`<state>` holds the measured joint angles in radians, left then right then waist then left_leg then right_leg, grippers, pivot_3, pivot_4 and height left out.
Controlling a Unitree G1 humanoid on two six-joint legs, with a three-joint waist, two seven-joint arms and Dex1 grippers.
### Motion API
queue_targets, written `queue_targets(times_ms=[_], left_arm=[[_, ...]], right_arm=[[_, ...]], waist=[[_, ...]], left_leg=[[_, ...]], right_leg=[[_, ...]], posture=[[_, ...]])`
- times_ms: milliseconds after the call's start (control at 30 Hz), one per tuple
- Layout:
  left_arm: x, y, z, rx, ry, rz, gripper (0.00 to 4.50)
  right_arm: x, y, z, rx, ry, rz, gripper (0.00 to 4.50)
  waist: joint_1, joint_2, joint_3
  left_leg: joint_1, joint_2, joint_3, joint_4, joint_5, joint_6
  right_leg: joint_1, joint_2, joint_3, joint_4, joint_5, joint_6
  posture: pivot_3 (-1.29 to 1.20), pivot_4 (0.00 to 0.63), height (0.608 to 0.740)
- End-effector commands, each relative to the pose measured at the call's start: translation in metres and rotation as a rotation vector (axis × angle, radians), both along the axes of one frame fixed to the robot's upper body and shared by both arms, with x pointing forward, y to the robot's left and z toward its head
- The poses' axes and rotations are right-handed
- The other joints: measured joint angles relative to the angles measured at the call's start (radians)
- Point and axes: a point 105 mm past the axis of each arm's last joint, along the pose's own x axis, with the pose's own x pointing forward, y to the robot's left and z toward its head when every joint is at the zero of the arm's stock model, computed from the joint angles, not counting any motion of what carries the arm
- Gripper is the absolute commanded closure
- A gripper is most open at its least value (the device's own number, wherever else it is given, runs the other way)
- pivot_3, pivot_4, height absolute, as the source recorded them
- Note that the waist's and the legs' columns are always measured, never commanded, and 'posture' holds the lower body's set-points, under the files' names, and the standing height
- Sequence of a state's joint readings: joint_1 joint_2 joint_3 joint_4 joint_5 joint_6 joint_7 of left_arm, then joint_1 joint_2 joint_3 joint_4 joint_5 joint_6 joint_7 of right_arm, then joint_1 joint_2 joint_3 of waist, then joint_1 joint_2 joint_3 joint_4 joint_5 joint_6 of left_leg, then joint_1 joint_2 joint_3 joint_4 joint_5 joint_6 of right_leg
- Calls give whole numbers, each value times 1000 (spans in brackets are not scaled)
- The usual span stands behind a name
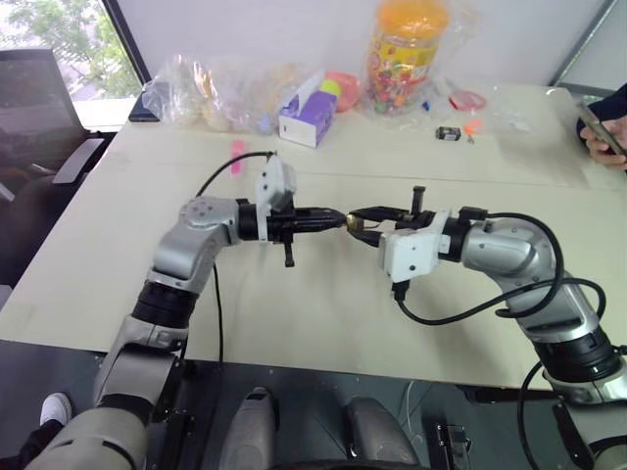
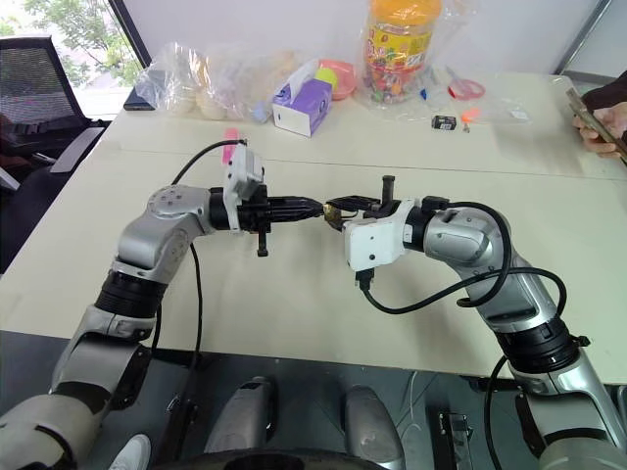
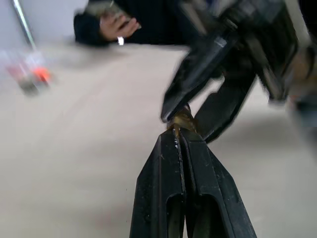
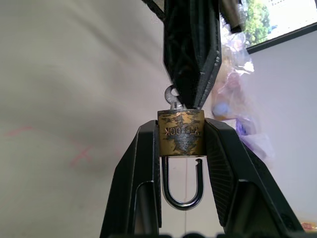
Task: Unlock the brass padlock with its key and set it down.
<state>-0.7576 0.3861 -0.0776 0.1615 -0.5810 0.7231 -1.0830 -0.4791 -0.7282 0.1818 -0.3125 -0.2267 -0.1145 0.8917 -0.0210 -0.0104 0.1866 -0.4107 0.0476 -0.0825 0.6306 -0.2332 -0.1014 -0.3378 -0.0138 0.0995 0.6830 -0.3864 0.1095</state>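
Now, mid-frame above the surface [image 1: 294,323], the right claw [image 4: 181,144] clamps the brass padlock [image 4: 181,132] by its sides, keyhole end facing the left claw [image 1: 336,218], which is pinched tight on the key [image 4: 173,95] seated in it; the shackle already looks sprung, likely ready for setting down.
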Motion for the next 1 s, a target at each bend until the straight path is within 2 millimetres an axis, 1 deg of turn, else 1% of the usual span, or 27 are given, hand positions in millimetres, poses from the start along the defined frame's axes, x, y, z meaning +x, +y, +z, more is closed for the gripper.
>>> queue_targets(times_ms=[33, 133, 267, 400, 467, 533, 633, 767, 800, 900, 1000], left_arm=[[0, 24, 22, -206, 398, -26, 4469], [1, 33, 26, -266, 487, -24, 4469], [-1, 33, 23, -235, 480, -10, 4469], [-14, 20, 14, -129, 375, -35, 4469], [-15, 15, 11, -101, 326, -28, 4469], [-15, 13, 9, -85, 273, -25, 4469], [-16, 10, 8, -67, 221, -35, 3625], [-15, 5, 8, -49, 170, -41, 1846], [-12, 3, 8, -54, 169, -39, 1731], [-7, -5, 7, -67, 170, -39, 1731], [-4, -10, 7, -84, 168, -40, 1731]], right_arm=[[-5, 6, 15, 18, -59, 40, 3810], [-4, 5, 16, 22, -60, 34, 3810], [-3, 3, 16, 20, -57, 31, 3810], [-2, 3, 17, 19, -61, 31, 3810], [-1, 3, 18, 20, -60, 32, 3810], [-1, 3, 18, 21, -60, 34, 3810], [-1, 3, 19, 20, -60, 36, 3810], [-2, 4, 19, 20, -59, 38, 3810], [-2, 4, 19, 20, -59, 39, 3810], [-3, 5, 19, 20, -58, 39, 3810], [-3, 5, 19, 20, -58, 39, 3810]], waist=[[-9, 0, 0], [-21, 0, 0], [-21, 0, 0], [-21, 0, 0], [-20, 0, 0], [-19, 0, 0], [-19, 0, 0], [-19, 0, 0], [-19, 0, 0], [-17, 0, 0], [-18, 0, 0]], left_leg=[[0, 0, 0, 0, 0, 0], [0, 0, -1, 0, 0, 0], [0, 0, -1, 0, 1, -1], [0, 0, -1, 0, 2, -3], [0, 0, 0, -1, 5, -8], [0, 0, 0, -1, 5, -9], [0, 0, 0, -1, 5, -9], [0, 0, 0, -1, 5, -9], [0, 0, 0, -1, 5, -9], [0, 0, 0, -1, 3, -4], [0, 0, 0, -1, 2, -4]], right_leg=[[0, 0, 0, 0, 0, 0], [0, 0, 0, 0, 0, 0], [0, 0, 0, 0, 0, 0], [0, -1, 0, 0, 0, 0], [0, -1, 0, 0, 0, 0], [0, -1, 0, 0, 0, 0], [0, -1, 0, 0, 0, 0], [0, -1, 0, 0, 0, 0], [0, -1, 0, 0, 0, 0], [0, -1, 0, 0, 0, 0], [0, -1, 0, 0, 0, 0]], posture=[[0, 150, 740], [0, 150, 740], [0, 150, 740], [0, 150, 740], [0, 150, 740], [0, 150, 740], [0, 150, 740], [0, 150, 740], [0, 150, 740], [0, 150, 740], [0, 150, 740]])
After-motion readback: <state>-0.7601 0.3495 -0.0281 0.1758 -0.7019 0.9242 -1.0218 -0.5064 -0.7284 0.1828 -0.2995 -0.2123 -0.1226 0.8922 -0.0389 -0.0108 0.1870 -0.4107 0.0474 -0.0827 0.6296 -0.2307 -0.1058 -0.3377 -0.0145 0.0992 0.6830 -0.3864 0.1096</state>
